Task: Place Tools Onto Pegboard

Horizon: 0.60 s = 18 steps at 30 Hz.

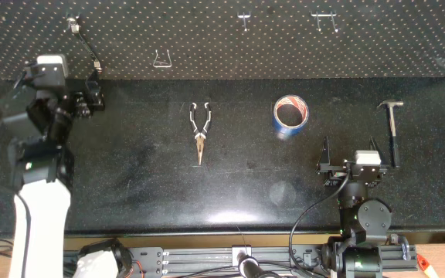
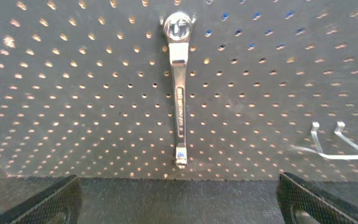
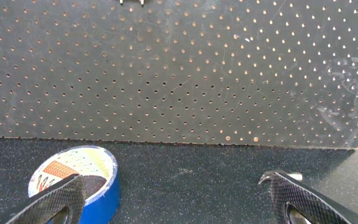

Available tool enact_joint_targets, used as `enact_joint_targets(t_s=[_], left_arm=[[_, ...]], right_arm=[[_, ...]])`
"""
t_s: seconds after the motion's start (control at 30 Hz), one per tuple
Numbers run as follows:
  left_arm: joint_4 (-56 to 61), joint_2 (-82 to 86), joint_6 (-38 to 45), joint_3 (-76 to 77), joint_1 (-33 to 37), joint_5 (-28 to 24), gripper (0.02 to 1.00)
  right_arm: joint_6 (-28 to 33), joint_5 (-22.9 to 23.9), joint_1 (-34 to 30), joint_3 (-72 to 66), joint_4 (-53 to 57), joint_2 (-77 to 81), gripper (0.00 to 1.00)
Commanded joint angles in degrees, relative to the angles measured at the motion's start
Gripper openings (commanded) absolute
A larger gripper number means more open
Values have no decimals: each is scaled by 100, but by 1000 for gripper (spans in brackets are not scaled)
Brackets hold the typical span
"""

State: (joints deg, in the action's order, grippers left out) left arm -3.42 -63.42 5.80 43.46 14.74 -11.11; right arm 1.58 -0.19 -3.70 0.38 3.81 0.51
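A silver wrench (image 2: 178,93) hangs upright from a peg on the pegboard (image 2: 73,93), also seen as the wrench (image 1: 83,40) at the board's left. My left gripper (image 2: 179,208) faces it from a short distance, open and empty; it is the left gripper (image 1: 95,91) by the board's foot. On the black table lie pliers (image 1: 200,131), a blue tape roll (image 1: 290,114) and a hammer (image 1: 392,120). My right gripper (image 1: 359,153) stands open and empty between tape and hammer, nearer the front. The tape roll (image 3: 76,177) lies ahead of one finger.
Empty wire hooks stick out of the pegboard: a triangular hook (image 1: 161,60) at middle left, a small hook (image 1: 244,19) and a double hook (image 1: 324,22) higher up. The triangular hook (image 2: 331,143) shows beside the wrench. The table's front edge runs along the arm bases.
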Motion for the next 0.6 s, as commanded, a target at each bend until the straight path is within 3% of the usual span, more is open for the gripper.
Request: enact_joint_targets(t_s=[0.03,0.27,0.6], left_arm=[[-597,654,22,81,24,35,996],[-1976,874,24,81,22,20,993],[-2011,1220,22,81,28,17,996]], right_arm=[[-107,-72,-24,-13,28,-46,954],[-109,-72,-24,-13,28,-46,954],[-107,-72,-24,-13,28,-46,954]])
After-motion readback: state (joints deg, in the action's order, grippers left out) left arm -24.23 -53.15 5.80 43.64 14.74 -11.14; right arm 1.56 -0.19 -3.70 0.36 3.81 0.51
